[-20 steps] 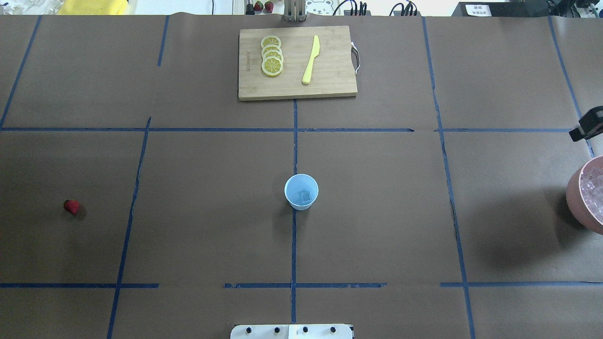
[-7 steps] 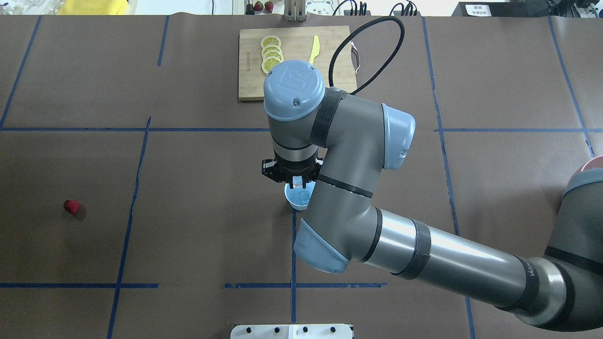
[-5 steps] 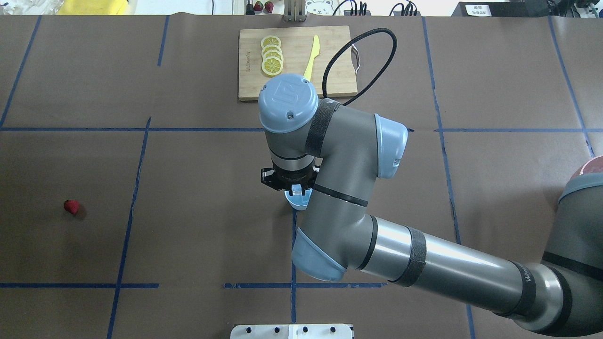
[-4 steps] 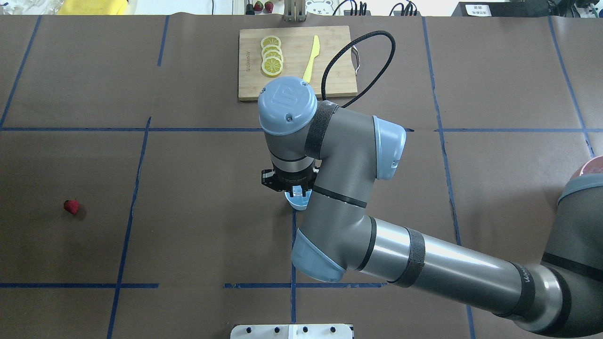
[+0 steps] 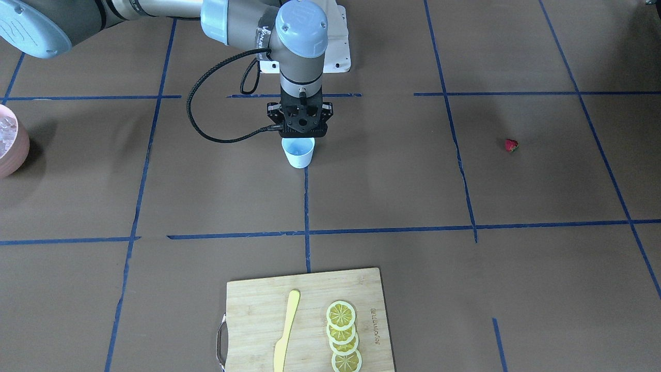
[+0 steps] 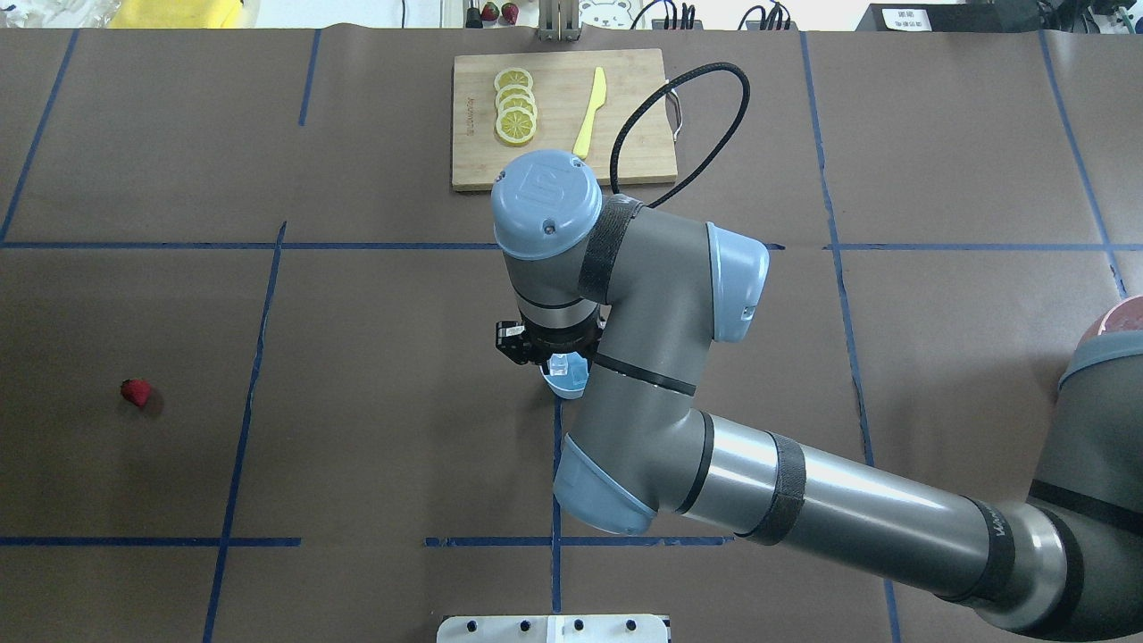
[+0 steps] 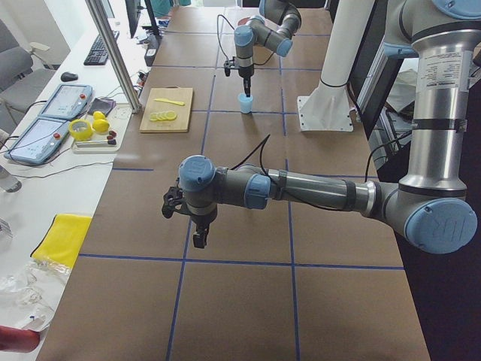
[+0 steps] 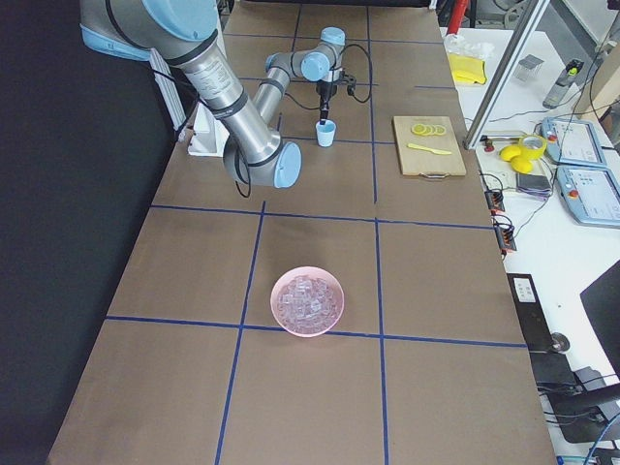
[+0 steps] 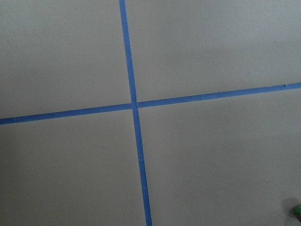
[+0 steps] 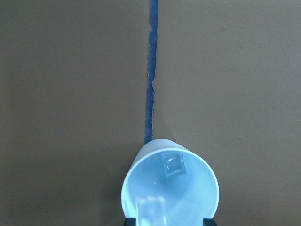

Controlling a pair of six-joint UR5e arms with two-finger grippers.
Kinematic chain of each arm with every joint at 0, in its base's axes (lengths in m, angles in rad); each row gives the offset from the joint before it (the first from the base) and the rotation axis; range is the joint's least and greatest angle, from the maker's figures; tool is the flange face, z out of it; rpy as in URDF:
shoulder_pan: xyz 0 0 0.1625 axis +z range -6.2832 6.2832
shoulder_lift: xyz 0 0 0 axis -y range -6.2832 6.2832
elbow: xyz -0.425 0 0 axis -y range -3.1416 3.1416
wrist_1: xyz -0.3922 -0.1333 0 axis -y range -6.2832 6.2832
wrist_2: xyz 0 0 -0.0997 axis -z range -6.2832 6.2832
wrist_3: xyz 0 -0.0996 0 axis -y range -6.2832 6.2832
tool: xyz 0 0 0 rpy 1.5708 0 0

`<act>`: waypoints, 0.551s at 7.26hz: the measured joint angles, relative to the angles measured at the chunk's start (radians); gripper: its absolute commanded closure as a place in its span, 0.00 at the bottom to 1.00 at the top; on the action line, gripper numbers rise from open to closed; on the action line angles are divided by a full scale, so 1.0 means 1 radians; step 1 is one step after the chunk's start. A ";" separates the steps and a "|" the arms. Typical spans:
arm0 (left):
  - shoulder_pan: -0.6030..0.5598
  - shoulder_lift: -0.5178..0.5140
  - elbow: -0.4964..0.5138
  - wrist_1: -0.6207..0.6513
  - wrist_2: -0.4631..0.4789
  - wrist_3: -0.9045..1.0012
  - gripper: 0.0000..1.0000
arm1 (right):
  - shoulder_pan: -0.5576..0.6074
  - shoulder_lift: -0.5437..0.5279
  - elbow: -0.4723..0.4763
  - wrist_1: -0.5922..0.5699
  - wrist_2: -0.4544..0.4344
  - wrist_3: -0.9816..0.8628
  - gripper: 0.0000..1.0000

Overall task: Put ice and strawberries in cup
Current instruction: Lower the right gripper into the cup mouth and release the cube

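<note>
Front-facing: the right gripper [image 5: 298, 137] hangs just above the cup [image 5: 298, 155]. The strawberry [image 5: 510, 145] lies well off at 3 o'clock on the tabletop [image 5: 392, 181].
Overhead: an ice cube [image 6: 560, 363] sits at the cup's mouth.
Right wrist: its jaws stand wide apart, released, and a second cube [image 10: 172, 165] lies inside the cup.
Exterior left: whether the left gripper [image 7: 197, 239] is released or clenched, I cannot tell.

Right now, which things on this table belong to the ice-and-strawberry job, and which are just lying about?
Job in hand:
cup
ice, in the cup and in the pink bowl
strawberry

Lying about:
cutting board
lemon slices
yellow knife
</note>
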 measured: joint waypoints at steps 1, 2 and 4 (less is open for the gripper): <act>0.000 0.000 0.000 0.000 0.000 0.000 0.00 | 0.000 0.001 0.001 0.000 -0.005 0.000 0.01; 0.000 0.000 0.000 0.000 0.000 0.000 0.00 | 0.000 0.002 0.003 0.000 -0.007 0.000 0.01; 0.000 -0.002 0.000 0.000 0.000 0.000 0.00 | 0.016 -0.006 0.035 -0.011 -0.008 0.000 0.01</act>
